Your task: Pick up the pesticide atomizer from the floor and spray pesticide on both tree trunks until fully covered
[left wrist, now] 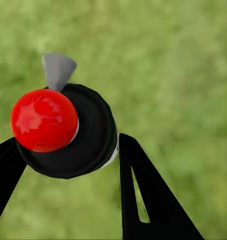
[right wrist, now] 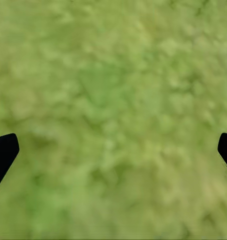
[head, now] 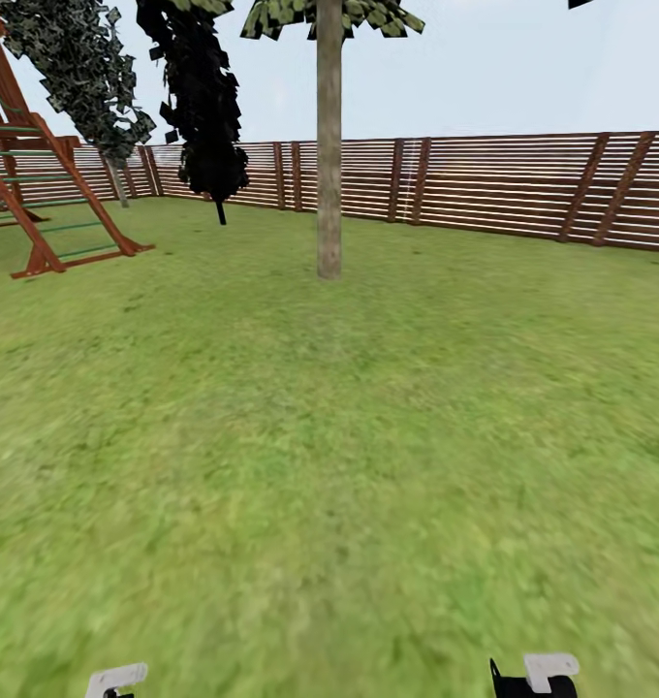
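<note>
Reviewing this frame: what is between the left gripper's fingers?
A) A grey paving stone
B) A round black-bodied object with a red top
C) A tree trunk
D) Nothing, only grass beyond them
B. In the left wrist view the pesticide atomizer, a black round body with a red top, sits between the left gripper's dark fingers, with the grass floor behind.

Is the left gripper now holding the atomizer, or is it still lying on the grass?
Held: the pesticide atomizer sits between the left gripper's black fingers, above blurred grass.
</note>
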Robot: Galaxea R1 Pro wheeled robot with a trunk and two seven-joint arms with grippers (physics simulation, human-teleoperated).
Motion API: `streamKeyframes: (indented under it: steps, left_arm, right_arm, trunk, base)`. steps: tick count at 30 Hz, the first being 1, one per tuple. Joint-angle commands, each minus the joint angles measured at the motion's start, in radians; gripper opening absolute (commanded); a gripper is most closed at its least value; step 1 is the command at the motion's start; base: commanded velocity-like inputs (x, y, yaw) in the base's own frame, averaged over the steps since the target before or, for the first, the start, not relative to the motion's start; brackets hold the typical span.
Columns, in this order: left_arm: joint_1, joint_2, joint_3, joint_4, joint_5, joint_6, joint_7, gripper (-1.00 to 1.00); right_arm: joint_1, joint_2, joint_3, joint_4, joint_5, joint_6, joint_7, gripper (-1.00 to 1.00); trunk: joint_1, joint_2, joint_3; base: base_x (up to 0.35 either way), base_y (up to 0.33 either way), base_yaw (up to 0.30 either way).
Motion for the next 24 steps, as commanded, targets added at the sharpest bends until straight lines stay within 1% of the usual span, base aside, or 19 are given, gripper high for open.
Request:
streamKeyframes:
  steps: [1, 8, 24]
  left_arm:
    - [0.0, 0.0, -0.011, 0.0, 0.004, -0.002, 0.014, -1.0]
    - [0.0, 0.0, -0.011, 0.0, 0.004, -0.002, 0.014, -1.0]
    - [0.0, 0.0, -0.011, 0.0, 0.004, -0.002, 0.014, -1.0]
  right_arm:
    - [-0.001, 0.0, -0.008, 0.001, 0.01, -0.005, 0.002, 1.0]
    - [-0.001, 0.0, -0.008, 0.001, 0.01, -0.005, 0.003, 1.0]
    - [-0.001, 0.0, -0.008, 0.001, 0.01, -0.005, 0.003, 1.0]
  trunk:
    - [0.0, 0.0, -0.001]
    - [0.0, 0.0, -0.001]
    - [0.0, 0.0, -0.001]
  base:
    - [0.335, 0.0, 0.0]
    - [0.335, 0.036, 0.0]
    - [0.335, 0.082, 0.0]
